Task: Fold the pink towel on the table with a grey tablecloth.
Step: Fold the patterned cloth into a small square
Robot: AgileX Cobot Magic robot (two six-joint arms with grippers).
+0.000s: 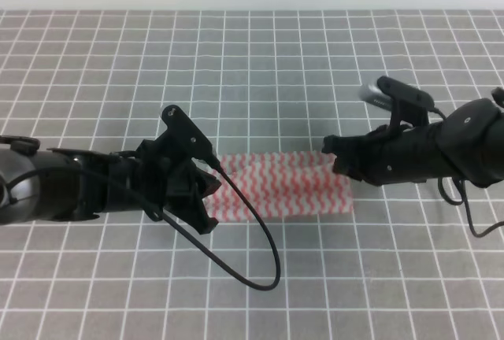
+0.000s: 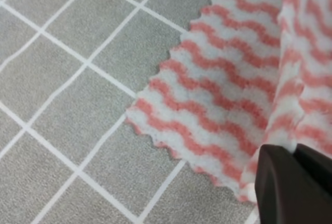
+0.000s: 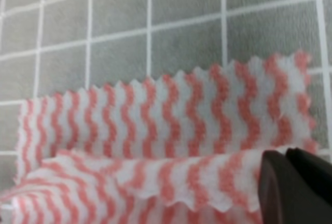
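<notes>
The pink towel (image 1: 287, 186), with pink-red and white wavy stripes, lies as a folded strip on the table with a grey tablecloth (image 1: 260, 72). My left gripper (image 1: 206, 186) is shut on the strip's left end. In the left wrist view the gripper (image 2: 294, 156) pinches a raised layer of towel (image 2: 218, 94) above the flat layer. My right gripper (image 1: 335, 159) is shut on the strip's right end. In the right wrist view the gripper (image 3: 286, 156) holds a raised upper layer over the flat towel (image 3: 171, 110).
A black cable (image 1: 264, 257) loops from the left arm over the cloth in front of the towel. The gridded grey cloth (image 2: 62, 79) spreads on all sides, with a white wall past its far edge.
</notes>
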